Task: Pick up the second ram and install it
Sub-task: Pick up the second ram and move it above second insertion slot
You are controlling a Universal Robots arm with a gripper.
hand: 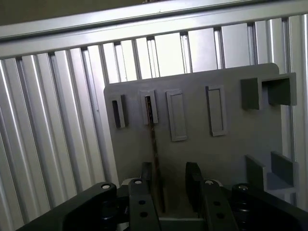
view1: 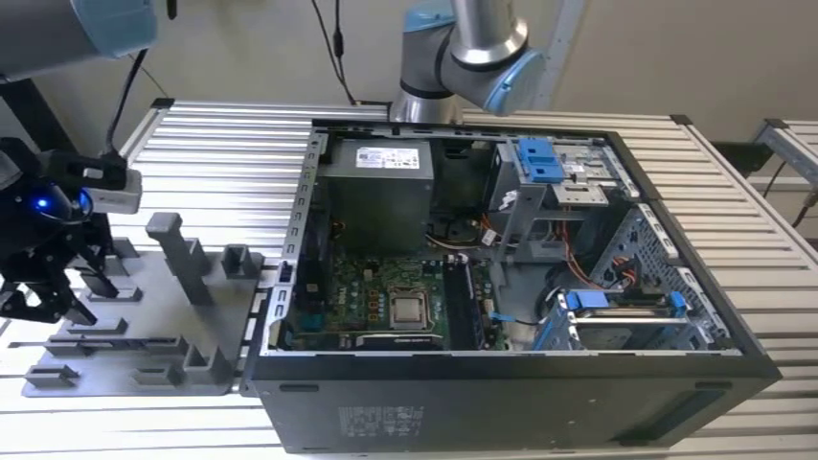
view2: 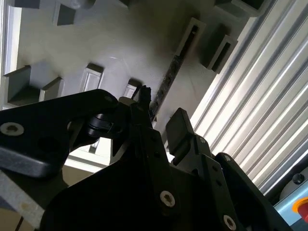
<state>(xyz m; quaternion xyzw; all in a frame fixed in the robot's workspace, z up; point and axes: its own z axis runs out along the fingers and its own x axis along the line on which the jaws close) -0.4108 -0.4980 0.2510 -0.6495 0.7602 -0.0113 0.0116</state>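
Standing on its long edge, second ram (hand: 153,144) sits on the grey plate (hand: 231,154), far end tucked into a small raised slot block (hand: 149,107); not lifted yet. Both wrist views show the gripper (hand: 169,168) straddling the near end of the stick: released, fingers (hand: 193,178) spread, stick in the gap just beside one finger and clear of the other. Can't tell if that near finger touches it. More slot blocks (hand: 177,115) run in a row beside the occupied one, all grey, plus taller bracket shapes (hand: 269,91) along the plate edge. Exterior view: gripper hangs over the plate at 9 o'clock in frame, blue light on the wrist housing (view1: 45,203) above it. Tall grey post (view1: 179,257) stands on the plate at the gripper's 3 o'clock, apart from it. Plate lies on a ribbed aluminium table (view1: 217,153). Open computer case (view1: 511,407) takes centre to 3 o'clock, just beside the plate's edge. Inside: motherboard (view1: 364,297) with processor (view1: 409,310) at roughly 7 o'clock of the case interior, power supply box (view1: 377,192) at 11 o'clock, blue-latched drive cage (view1: 543,163) at 1 o'clock, second blue-clipped cage (view1: 614,311) at 4 o'clock. Arm base (view1: 454,53) rises behind the case at 12 o'clock.
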